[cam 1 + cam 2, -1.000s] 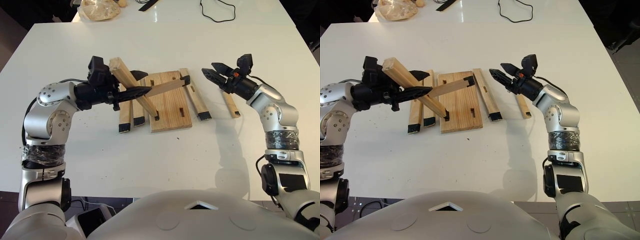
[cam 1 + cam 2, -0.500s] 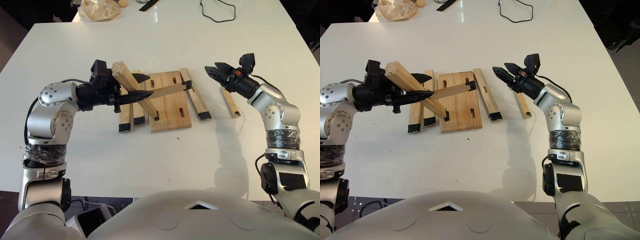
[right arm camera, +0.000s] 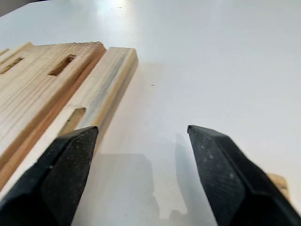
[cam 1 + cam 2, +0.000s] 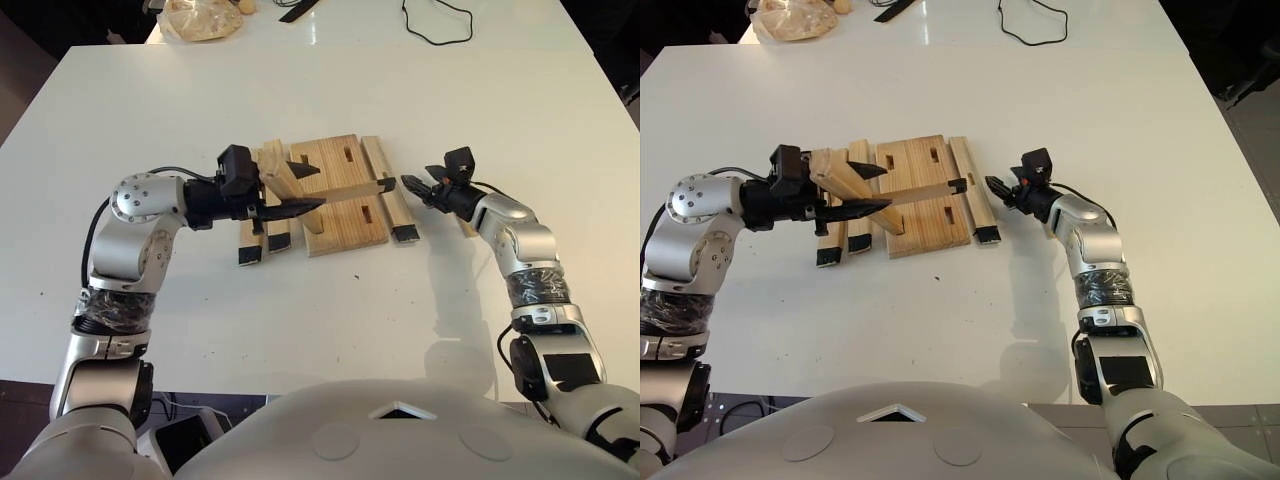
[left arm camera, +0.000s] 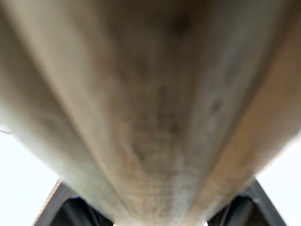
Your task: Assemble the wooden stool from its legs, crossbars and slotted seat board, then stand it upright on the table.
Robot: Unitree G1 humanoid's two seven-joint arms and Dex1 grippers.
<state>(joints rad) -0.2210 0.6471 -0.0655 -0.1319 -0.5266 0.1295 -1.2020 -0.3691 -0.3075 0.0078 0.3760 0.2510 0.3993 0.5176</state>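
My left gripper (image 4: 292, 190) is shut on a wooden leg (image 4: 272, 176), held tilted above the slotted seat board (image 4: 340, 158). A crossbar (image 4: 348, 191) joined to that leg juts out to the right over the board. The leg (image 5: 150, 108) sits close against the left wrist camera. Two more legs (image 4: 262, 236) lie left of the board, and another leg (image 4: 392, 200) lies along its right edge. My right gripper (image 4: 416, 189) hangs open just right of that leg (image 3: 101, 87), low over the table. A loose crossbar (image 3: 277, 181) peeks out beside one fingertip.
A plastic bag (image 4: 200, 18) and a black cable (image 4: 435, 25) lie at the table's far edge. Bare white tabletop (image 4: 330, 320) stretches in front of the parts and to both sides.
My left gripper carried the leg and crossbar to the right and lower over the board. My right gripper dropped down and came in beside the right-hand leg.
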